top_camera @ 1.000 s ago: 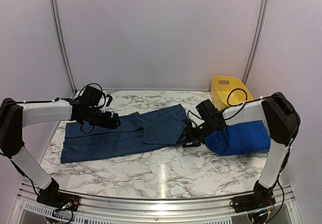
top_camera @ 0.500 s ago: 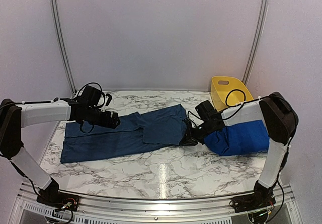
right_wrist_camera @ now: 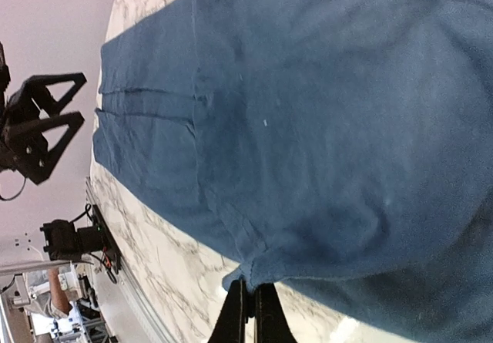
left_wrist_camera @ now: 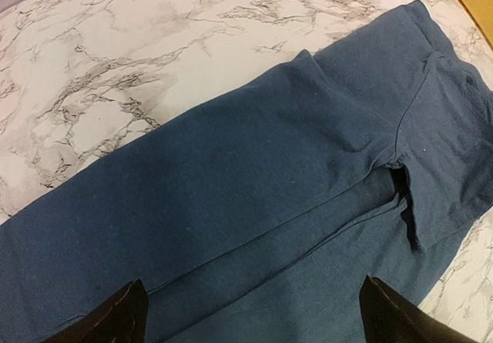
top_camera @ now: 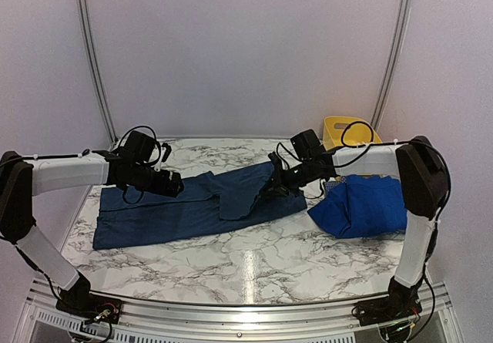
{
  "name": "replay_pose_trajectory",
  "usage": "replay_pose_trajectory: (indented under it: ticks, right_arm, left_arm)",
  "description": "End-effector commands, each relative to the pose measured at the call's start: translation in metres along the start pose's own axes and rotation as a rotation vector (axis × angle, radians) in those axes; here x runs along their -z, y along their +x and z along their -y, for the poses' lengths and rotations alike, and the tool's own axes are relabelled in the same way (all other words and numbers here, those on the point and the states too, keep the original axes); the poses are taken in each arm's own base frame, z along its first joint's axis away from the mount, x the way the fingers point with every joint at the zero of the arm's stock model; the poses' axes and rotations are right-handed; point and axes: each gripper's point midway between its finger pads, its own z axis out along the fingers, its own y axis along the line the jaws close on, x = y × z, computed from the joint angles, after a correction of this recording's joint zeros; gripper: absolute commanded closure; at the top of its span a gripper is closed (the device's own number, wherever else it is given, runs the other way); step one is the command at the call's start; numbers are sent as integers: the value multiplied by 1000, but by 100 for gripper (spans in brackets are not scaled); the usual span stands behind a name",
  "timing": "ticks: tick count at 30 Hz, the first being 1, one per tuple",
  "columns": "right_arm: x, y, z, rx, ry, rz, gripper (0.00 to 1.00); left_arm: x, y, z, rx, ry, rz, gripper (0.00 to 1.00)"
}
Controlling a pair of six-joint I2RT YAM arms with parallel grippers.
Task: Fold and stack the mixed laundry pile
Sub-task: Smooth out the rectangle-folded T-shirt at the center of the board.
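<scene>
Trousers (top_camera: 169, 212) spread from left edge to centre | right gripper (top_camera: 276, 186) clamped on their right end, now raised and carried leftward: first fold begun | left gripper (top_camera: 174, 186) wide open, empty, above them.

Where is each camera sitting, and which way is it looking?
Top camera: high behind the arms, looking down over the marble table; both arms show whole.
Left wrist: on the left arm, facing down at the dark denim-blue cloth garment; open left jaws' tips show at the bottom.
Right wrist: on the right arm, facing along that garment toward the left jaws; right jaws pinch its hem.
Shared: all three show that garment.
</scene>
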Motion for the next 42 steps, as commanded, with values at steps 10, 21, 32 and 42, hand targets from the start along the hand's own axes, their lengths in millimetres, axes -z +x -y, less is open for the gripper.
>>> replay_pose_trajectory:
  ticks: [10, 21, 32, 42]
  right_arm:
    - [-80, -66, 18, 45, 7, -26, 91]
    - [-27, -75, -27, 184, 42, 60, 52]
    - [-41, 12, 15, 162, 259, -112, 55]
    - [-49, -9, 118, 56, 413, -123, 56]
  left_arm:
    - [2, -14, -32, 96, -71, 20, 1]
    - [2, -17, -59, 141, -111, -16, 1]
    - [-16, 2, -81, 54, -235, -178, 1]
    - [-16, 25, -96, 98, -327, -260, 1]
